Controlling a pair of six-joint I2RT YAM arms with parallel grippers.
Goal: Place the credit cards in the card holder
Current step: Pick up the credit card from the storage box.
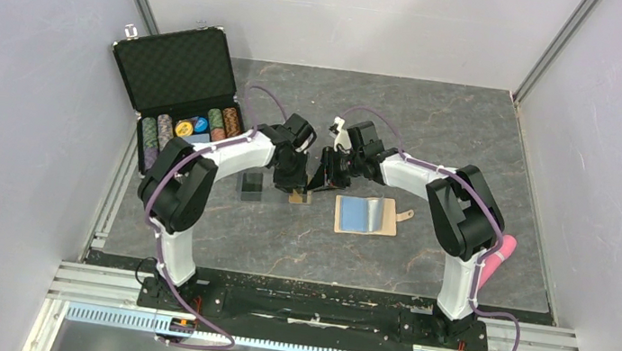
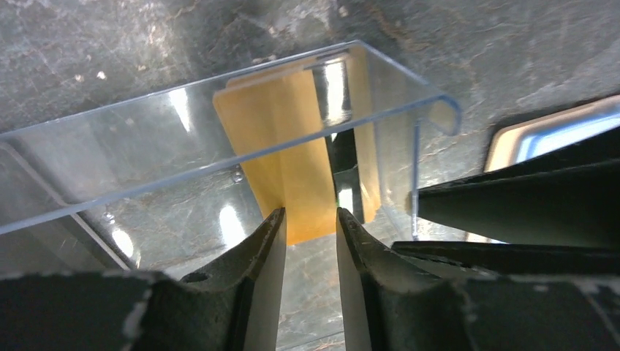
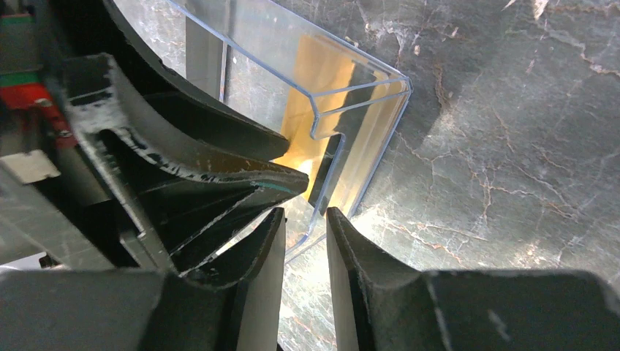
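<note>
Cards first: the gold-orange card (image 2: 285,146) sits inside a clear sleeve (image 2: 146,153). Its face is turned to the left wrist camera and its near end reaches down to the tips of the left tool (image 2: 310,219). A dark strip runs along the card's 3 o'clock edge inside the sleeve; whether that is the black card I cannot tell.

The left tool is set narrow, with a slim gap between its fingers. The tips sit right at the card's near end and nothing is clamped between them. The right tool (image 3: 305,216) reaches the sleeve from 3 o'clock and is closed narrow on the sleeve's corner, which sits in the gap between its fingers.

Seen from above, sleeve and card are mid-counter, where the two tools meet almost tip to tip. The card holder (image 1: 366,215) lies open and flat on the counter (image 1: 440,129) at 3 o'clock of the card, near it but apart. Its blue lining faces up and its snap tab (image 1: 406,214) sticks out at its 3 o'clock side.

A small dark block (image 1: 250,186) stands at 9 o'clock of the card, just beside the left tool. A black case (image 1: 178,67) stands open at the counter's 10 o'clock corner, foam lid raised, with rows of poker chips (image 1: 191,128) in its tray. A pink object (image 1: 501,255) lies at the counter's 4 o'clock edge, partly hidden by the right arm.
</note>
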